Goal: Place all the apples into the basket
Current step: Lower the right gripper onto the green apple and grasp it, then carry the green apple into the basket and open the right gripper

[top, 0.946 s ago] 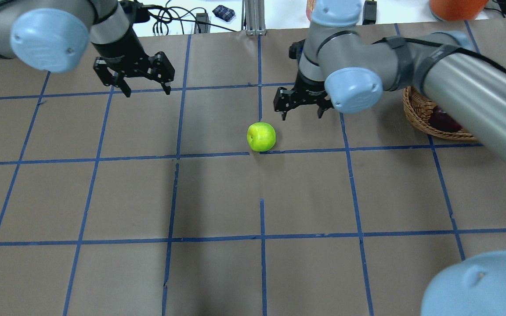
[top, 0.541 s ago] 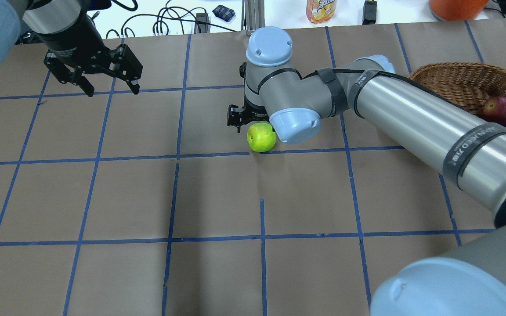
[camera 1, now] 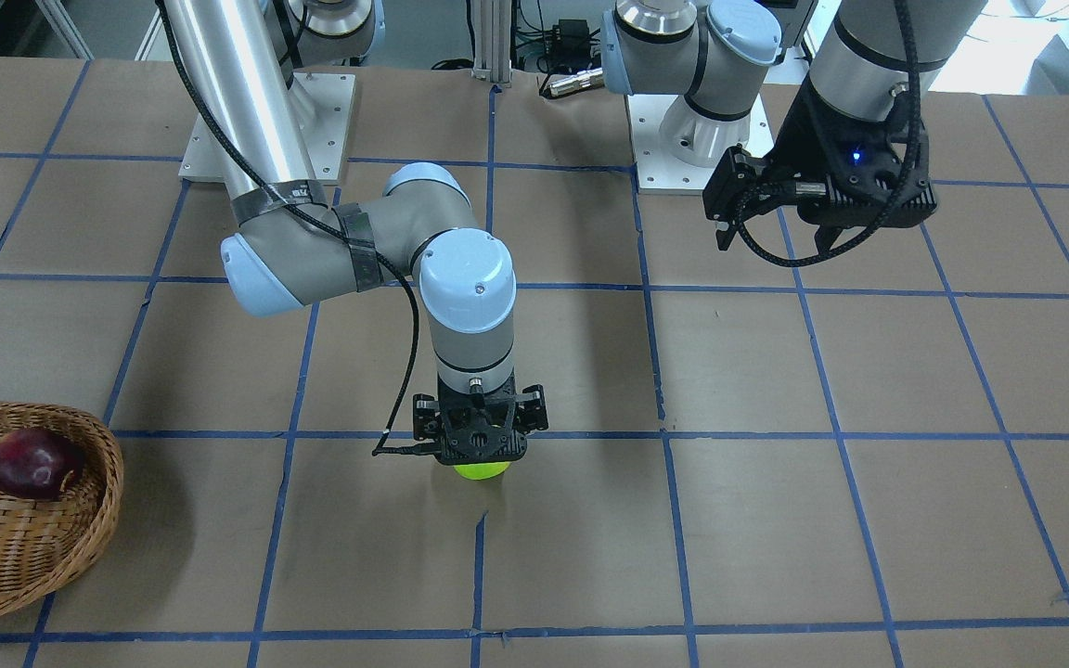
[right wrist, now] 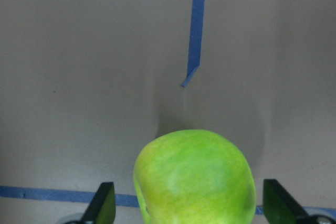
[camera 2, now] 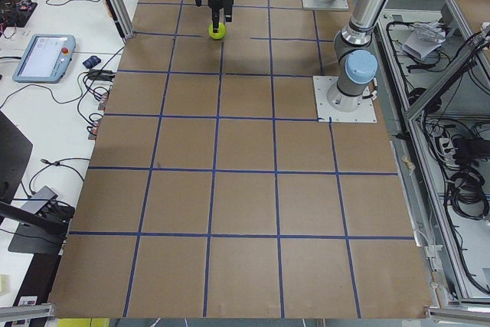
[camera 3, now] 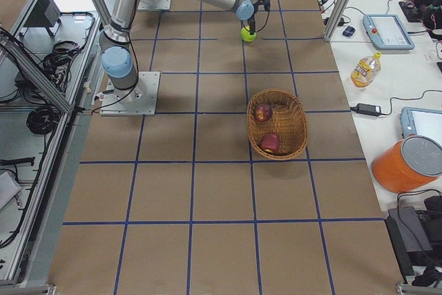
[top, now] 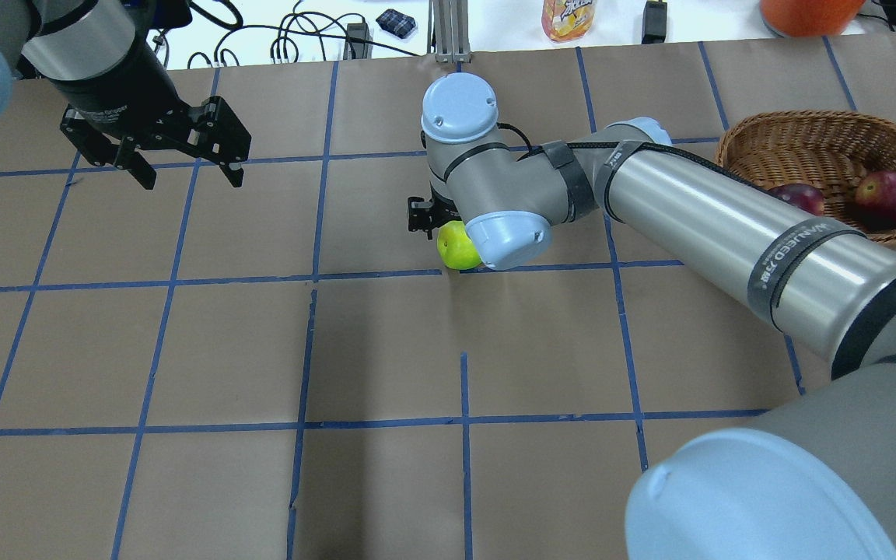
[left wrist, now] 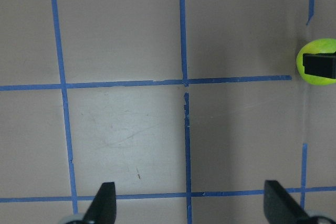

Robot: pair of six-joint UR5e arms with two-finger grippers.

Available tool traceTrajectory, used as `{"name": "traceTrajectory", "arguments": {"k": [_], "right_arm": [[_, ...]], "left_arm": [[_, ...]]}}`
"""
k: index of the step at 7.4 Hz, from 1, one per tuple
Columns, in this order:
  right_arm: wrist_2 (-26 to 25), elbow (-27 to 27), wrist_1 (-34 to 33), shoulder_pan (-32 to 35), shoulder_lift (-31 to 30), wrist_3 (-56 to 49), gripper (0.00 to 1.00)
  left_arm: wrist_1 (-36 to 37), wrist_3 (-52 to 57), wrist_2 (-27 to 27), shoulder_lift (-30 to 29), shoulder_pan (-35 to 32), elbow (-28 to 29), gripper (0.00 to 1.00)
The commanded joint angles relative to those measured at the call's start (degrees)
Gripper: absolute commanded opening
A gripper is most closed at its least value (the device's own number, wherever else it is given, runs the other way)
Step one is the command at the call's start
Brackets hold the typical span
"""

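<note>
the right pincer has been brought across from the basket side and lowered over the green apple, which is left lying on the table near its middle. its jaws are held wide to either side of the fruit with a gap at each side, so nothing is gripped yet, while the left pincer has been drawn back, spread open and empty. with the red apple and the maroon apple already lying in the basket, only this last grasp and carry is judged to be left.
</note>
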Motion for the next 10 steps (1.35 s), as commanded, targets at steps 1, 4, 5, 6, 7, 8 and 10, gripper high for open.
{"name": "traceTrajectory", "arguments": {"k": [1, 4, 5, 6, 7, 8, 10], "right_arm": [[0.2, 0.2, 0.4, 0.0, 2.6, -0.1, 1.00], [-0.1, -0.7, 1.2, 0.0, 2.2, -0.1, 0.61], [0.0, -0.7, 1.5, -1.0, 0.7, -0.3, 0.57], [0.1, -0.8, 4.6, -2.8, -1.7, -0.5, 0.55], [0.5, -0.7, 7.5, -6.2, -4.6, -1.1, 0.43], [1.7, -0.5, 11.2, -11.5, -7.3, -3.8, 0.48], [1.3, -0.2, 17.3, -24.1, -11.3, -11.9, 0.48]], "left_arm": [[-1.5, -2.6, -0.1, -1.2, 0.1, 1.2, 1.00], [-2.2, -1.8, -1.5, -1.5, 2.0, 2.7, 1.00], [-2.6, 1.1, -1.5, -1.5, 3.6, 2.7, 1.00], [-3.1, 4.7, -1.4, -1.3, 4.2, 2.6, 1.00], [-3.3, 4.7, -1.4, -1.4, 3.8, 2.5, 1.00], [-3.3, 4.1, -1.4, -1.7, 3.6, 2.4, 1.00], [-3.3, 3.8, -1.8, -1.9, 3.1, 2.4, 1.00]]}}
